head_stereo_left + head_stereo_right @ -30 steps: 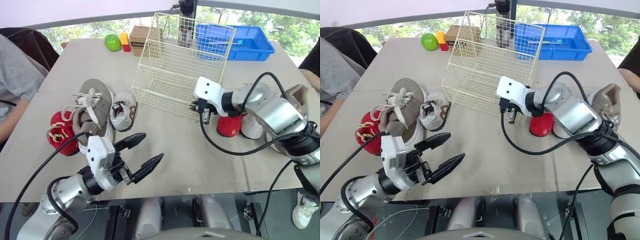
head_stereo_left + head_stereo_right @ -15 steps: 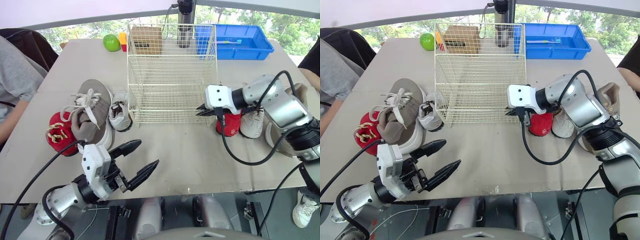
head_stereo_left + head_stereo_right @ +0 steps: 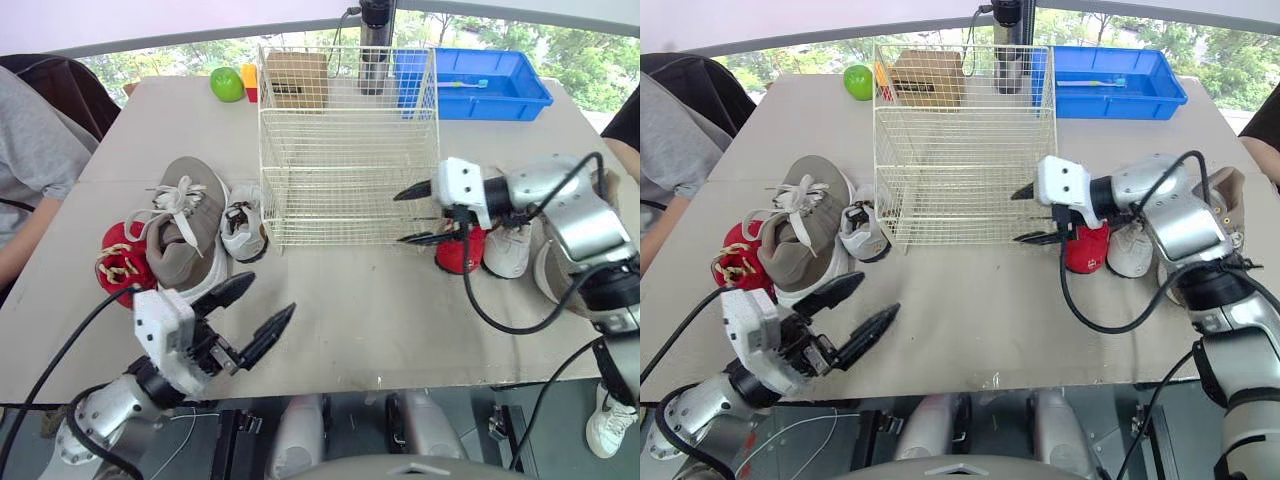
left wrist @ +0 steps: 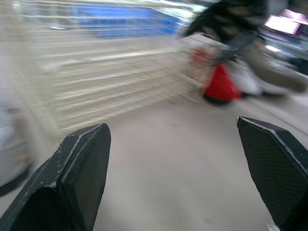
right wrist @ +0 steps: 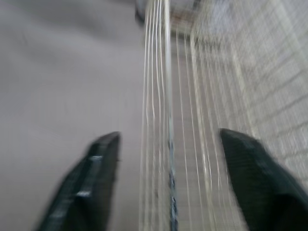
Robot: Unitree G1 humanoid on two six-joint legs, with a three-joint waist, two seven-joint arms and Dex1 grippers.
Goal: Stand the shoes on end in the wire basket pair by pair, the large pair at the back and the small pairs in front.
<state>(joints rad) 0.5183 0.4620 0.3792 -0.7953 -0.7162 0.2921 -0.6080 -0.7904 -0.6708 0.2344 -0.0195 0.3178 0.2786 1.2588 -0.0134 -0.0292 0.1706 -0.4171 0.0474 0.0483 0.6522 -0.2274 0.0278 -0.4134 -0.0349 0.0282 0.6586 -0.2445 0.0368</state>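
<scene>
The empty wire basket [image 3: 340, 180] stands upright and square at the table's middle back. My right gripper [image 3: 400, 217] is open at its right front corner, its fingers either side of the corner wires [image 5: 166, 96] without gripping them. Just right of and beneath that gripper are a small red shoe [image 3: 460, 250], a small white shoe [image 3: 505, 245] and a large tan shoe [image 3: 560, 270] partly hidden by the arm. Left of the basket lie a large grey shoe [image 3: 185, 225], a small white-grey shoe [image 3: 243, 222] and a small red shoe [image 3: 122, 262]. My left gripper [image 3: 268, 297] hangs open near the front edge, holding nothing.
Behind the basket are a cardboard box [image 3: 295, 78], a green apple [image 3: 226, 84], a red and yellow block [image 3: 250, 80], a dark cylinder [image 3: 376, 40] and a blue bin [image 3: 490, 85]. A person [image 3: 30, 170] sits at the left edge. Bare tabletop [image 3: 360, 310] lies in front of the basket.
The basket swung from skewed to square with the table. My right gripper then opened and let go of its corner. My left arm drew back a little toward the front left.
</scene>
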